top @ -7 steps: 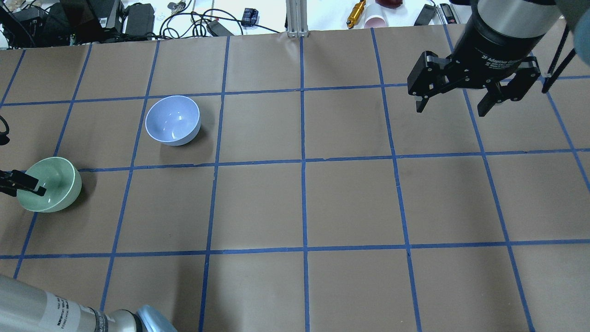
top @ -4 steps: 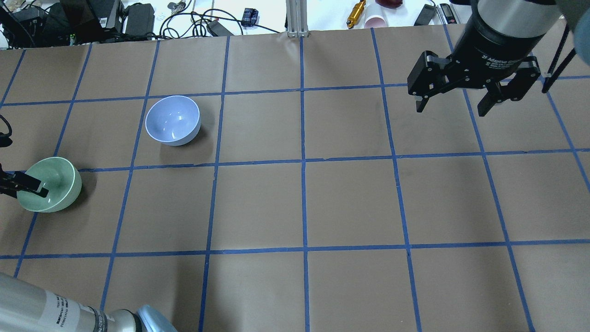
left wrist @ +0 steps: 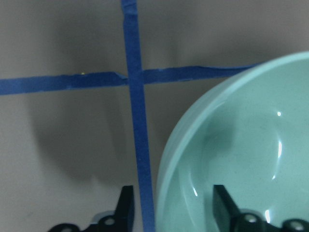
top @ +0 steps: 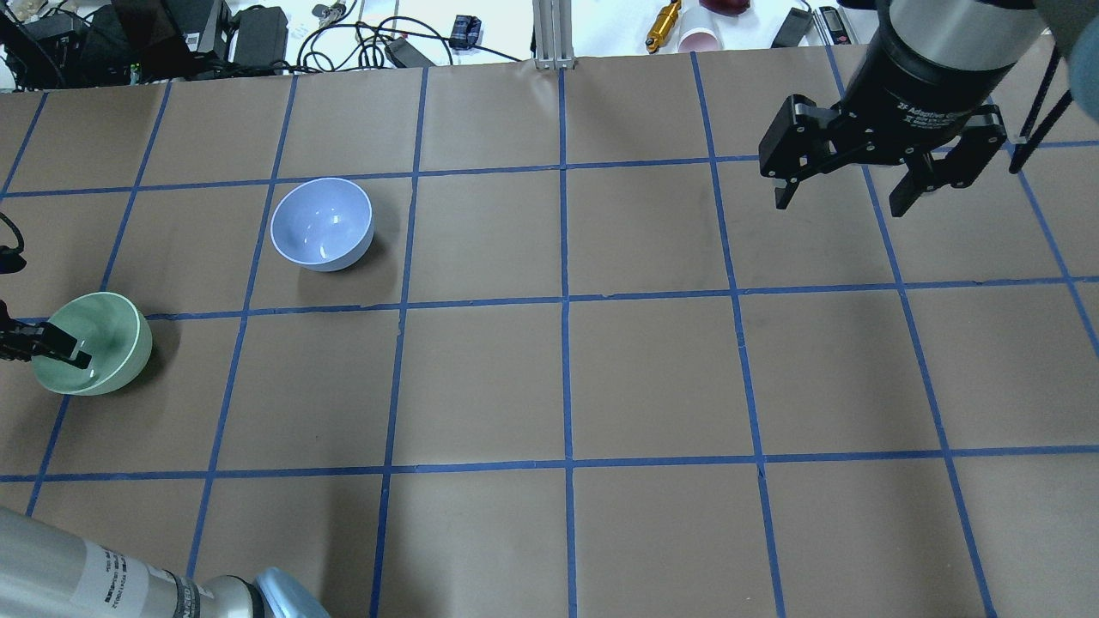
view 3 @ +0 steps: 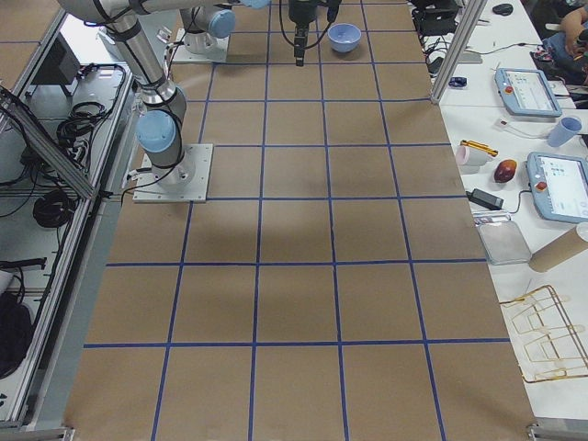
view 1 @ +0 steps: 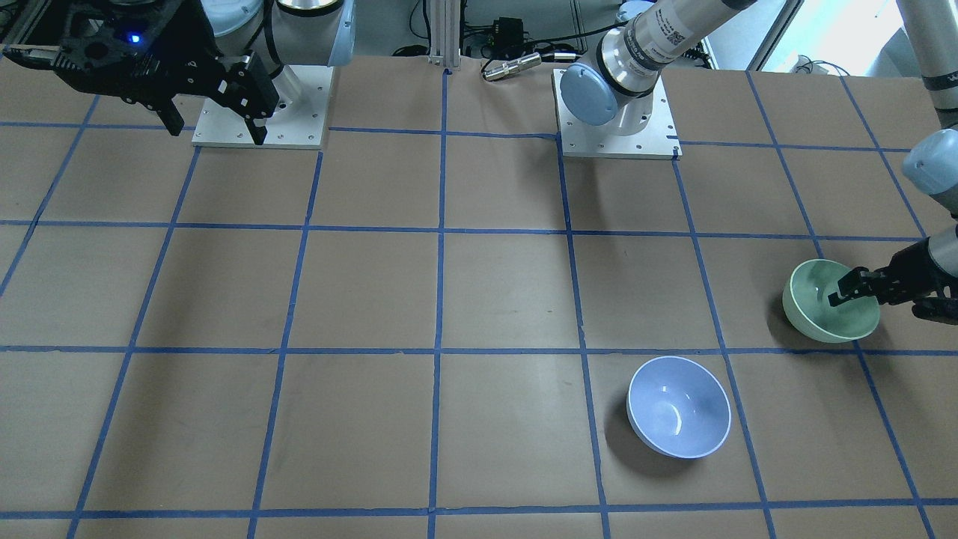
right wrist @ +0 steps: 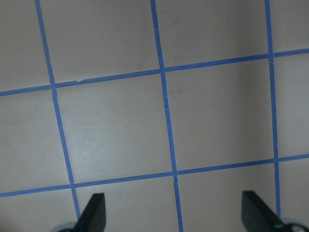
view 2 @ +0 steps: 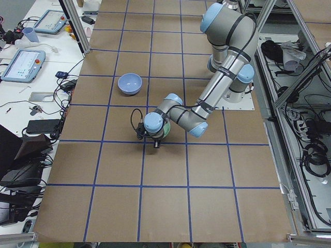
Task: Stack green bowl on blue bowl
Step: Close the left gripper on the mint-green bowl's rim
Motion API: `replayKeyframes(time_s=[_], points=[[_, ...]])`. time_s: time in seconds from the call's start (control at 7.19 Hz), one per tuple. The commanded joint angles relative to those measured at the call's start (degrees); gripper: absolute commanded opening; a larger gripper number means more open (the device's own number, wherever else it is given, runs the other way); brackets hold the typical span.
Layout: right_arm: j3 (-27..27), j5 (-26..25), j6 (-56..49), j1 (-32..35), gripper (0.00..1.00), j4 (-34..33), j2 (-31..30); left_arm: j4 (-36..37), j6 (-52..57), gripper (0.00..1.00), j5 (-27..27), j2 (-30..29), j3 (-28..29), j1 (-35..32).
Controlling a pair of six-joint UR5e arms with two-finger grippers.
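Found the green bowl (top: pixel 112 339) standing mouth-up at the table's (top: pixel 652 378) left end, just beside a blue tape crossing (left wrist: pixel 133 77). Recorded it as round, glossy and pale mint, with a thin lighter rim. Noted its wall straddled by the left gripper (left wrist: pixel 171 209): one finger inside the bowl, the other outside, clear of the wall with tape showing between.

Found the blue bowl (top: pixel 322 223) likewise mouth-up, in the next grid square farther from the robot and nearer the table's middle, well apart from the green bowl. Recorded it as round, glossy and periwinkle, with a thin whitish rim and small light glints inside. Judged both similar in size.
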Motion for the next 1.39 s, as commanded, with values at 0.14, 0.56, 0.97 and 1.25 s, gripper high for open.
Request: replayKeyframes(time_s=[0.14,0.56,0.97,1.25], points=[[-0.01,0.0,0.0,0.0,1.0,0.0,0.0,-0.44,0.16,0.0,-0.07,0.02,-0.05,0.0],[0.07,0.0,0.0,0.0,1.0,0.08,0.0,-0.62,-0.02,0.0,0.02,0.11,0.03,0.0],[-0.01,0.0,0.0,0.0,1.0,0.08,0.0,-2.28,-0.9,0.0,0.1,0.46,0.12,0.0],[-0.01,0.0,0.0,0.0,1.0,-0.01,0.0,-3.78,-1.86,0.0,0.1,0.98,0.12,0.0]])
